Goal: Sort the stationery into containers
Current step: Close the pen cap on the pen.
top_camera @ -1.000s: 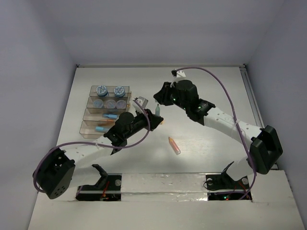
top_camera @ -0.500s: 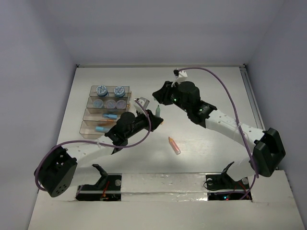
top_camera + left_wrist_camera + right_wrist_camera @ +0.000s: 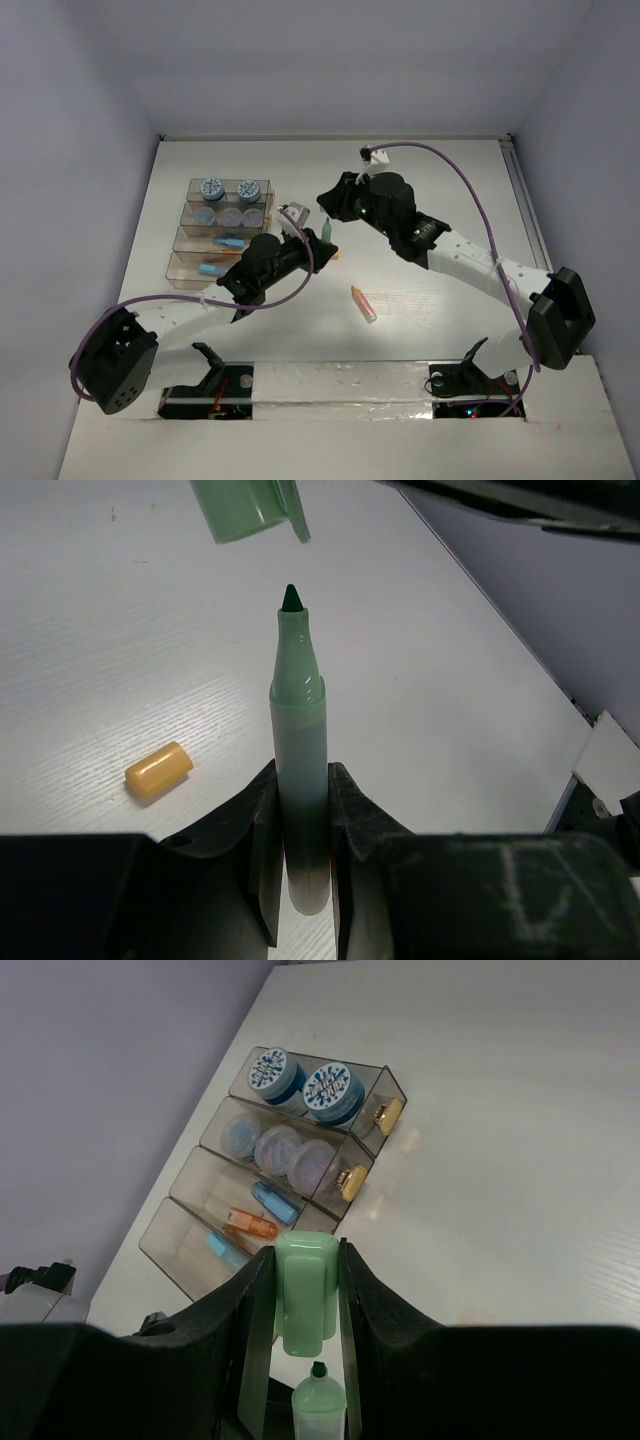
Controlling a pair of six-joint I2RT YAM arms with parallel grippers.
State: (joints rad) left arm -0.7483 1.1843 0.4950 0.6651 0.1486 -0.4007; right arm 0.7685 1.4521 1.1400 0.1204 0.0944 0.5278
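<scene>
My left gripper [image 3: 298, 815] is shut on an uncapped green marker [image 3: 298, 730], held with its dark tip pointing at a green cap [image 3: 250, 505] just beyond it. That green cap [image 3: 305, 1290] sits between the fingers of my right gripper [image 3: 303, 1305], which is shut on it, with the marker's tip [image 3: 320, 1395] a small gap away. In the top view the marker [image 3: 327, 232] is between the two grippers, right of the containers [image 3: 181, 252]. The stepped clear trays [image 3: 392, 1088] hold patterned jars [image 3: 278, 1072], pale jars [image 3: 277, 1146], a blue pen [image 3: 272, 1202] and an orange one [image 3: 250, 1224].
A pink-orange marker [image 3: 363, 303] lies on the table in front of the right arm. A loose orange cap [image 3: 158, 769] lies on the white table near my left gripper. Purple cables loop along both arms.
The right arm's elbow and shoulder have shifted slightly right. Both grippers keep their holds, and the cap stays just off the marker's tip.
</scene>
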